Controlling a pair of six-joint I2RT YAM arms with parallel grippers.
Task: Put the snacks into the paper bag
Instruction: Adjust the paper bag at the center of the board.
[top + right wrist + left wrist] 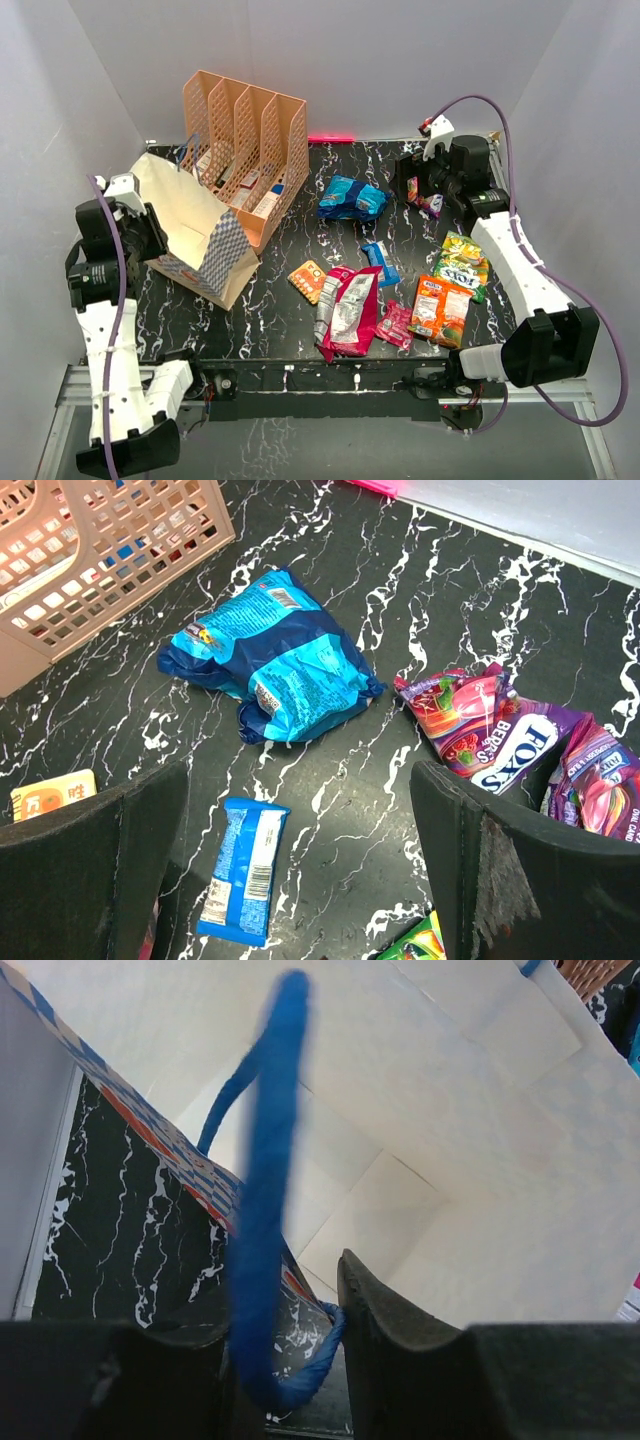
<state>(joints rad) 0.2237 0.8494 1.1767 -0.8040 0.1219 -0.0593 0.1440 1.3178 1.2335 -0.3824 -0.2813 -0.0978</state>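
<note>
The paper bag sits at the left side of the bench, with the file rack just behind it and to its right. The snacks lie scattered over the bench's right half, apart from the bag. One large packet lies just right of the rack.

At least 9 snacks, 1 paper bag, 1 file rack.

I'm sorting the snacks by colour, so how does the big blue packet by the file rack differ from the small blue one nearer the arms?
The big blue packet is wide, puffy and crumpled; the small blue packet is slim and flat. The big one mixes navy and cyan; the small one is mid-blue with a white panel. Both lie loose on the black marbled table.
</note>
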